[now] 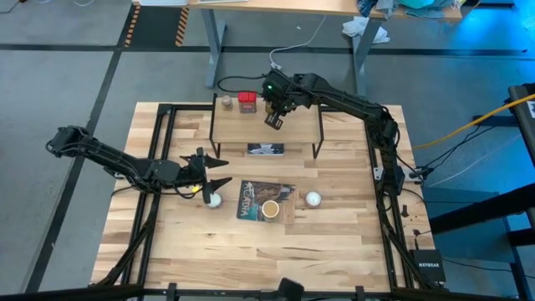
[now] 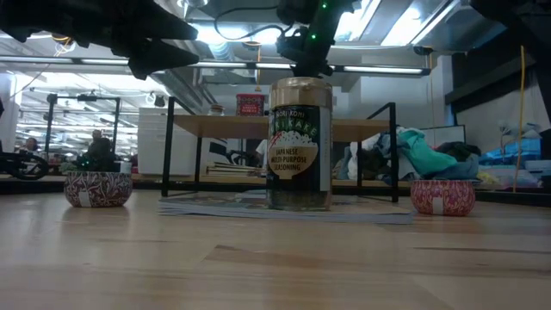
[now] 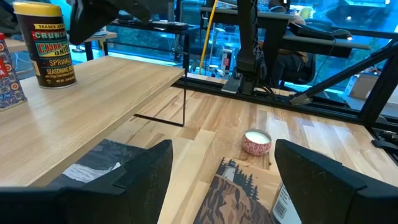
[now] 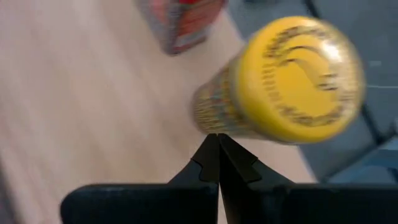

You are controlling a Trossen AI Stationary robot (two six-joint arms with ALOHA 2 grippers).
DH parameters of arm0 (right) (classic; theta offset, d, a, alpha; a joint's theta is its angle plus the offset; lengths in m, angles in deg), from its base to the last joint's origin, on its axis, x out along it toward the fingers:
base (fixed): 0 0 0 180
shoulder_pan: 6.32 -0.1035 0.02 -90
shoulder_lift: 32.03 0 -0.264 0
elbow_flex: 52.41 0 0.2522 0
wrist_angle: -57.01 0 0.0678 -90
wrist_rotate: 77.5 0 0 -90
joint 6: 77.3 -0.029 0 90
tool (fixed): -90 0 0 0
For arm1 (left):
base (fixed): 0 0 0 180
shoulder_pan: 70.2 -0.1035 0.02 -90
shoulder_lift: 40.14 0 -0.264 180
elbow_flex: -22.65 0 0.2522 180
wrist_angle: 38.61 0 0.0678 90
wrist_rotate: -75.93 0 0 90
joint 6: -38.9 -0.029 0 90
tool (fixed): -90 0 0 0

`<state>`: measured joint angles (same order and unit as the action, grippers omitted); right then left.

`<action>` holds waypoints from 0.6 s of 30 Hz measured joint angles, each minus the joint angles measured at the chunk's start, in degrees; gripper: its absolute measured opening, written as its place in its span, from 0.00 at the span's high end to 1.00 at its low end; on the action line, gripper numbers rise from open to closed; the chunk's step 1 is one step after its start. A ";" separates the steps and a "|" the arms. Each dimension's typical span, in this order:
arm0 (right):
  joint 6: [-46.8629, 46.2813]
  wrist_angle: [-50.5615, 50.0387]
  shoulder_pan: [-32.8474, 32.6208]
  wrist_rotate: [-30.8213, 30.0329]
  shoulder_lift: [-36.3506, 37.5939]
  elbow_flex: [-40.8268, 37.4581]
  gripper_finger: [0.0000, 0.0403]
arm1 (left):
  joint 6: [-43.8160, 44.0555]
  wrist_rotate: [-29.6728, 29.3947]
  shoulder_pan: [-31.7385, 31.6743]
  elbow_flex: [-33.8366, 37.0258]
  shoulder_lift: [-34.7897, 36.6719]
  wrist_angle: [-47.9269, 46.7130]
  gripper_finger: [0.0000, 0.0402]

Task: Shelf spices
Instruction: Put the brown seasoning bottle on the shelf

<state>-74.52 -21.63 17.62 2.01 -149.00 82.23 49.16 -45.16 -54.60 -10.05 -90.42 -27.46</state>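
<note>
The right gripper (image 4: 217,140) hung over the shelf (image 1: 301,125) with its fingers pressed fully together and nothing between them. The yellow jar (image 4: 292,81) stood just past its fingertips, and the red tin (image 4: 183,22) was a little farther on. The left wrist view showed the jar upright on the board. Beyond the tin from the gripper sat the tiny jar (image 1: 226,102), also on the shelf. The tan jar (image 1: 270,208) was not shelved yet. It stood on the book (image 1: 251,201), down on the table, just ahead of the left gripper (image 3: 222,155). That gripper's fingers were spread wide and held nothing.

The main risk seemed to be the closed right fingertips so near the yellow jar's top. A push forward or a sideways swing on leaving could tip the tall jar, knock it into the tin or send it off the board. A straight lift away looked safer. For the tan jar, the open left gripper had a candle (image 1: 214,199) right beside it, which a careless approach might nudge. The glossy book could also let the jar slide as the fingers closed.

From above, the right gripper covered the yellow jar, so its spot on the board could not be read there. The right wrist view was smeared, so I could not tell whether the fingertips touched the jar or merely sat close. The low view hid the middle of the shelf behind the tan jar.
</note>
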 joint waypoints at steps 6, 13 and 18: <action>-0.51 -0.68 -5.52 0.16 0.00 0.05 0.99 | 0.13 0.00 0.02 0.00 0.02 -0.38 0.31; 1.63 0.82 -13.62 -3.60 0.00 5.84 0.99 | 0.15 0.00 0.02 0.00 0.02 -0.24 0.31; 3.26 4.65 -20.89 -4.03 1.96 13.64 0.99 | 0.26 0.00 0.02 0.00 0.00 1.01 0.31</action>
<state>-71.27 -16.98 -3.27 -2.03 -147.03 95.87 49.42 -45.16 -54.58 -10.05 -90.42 -26.44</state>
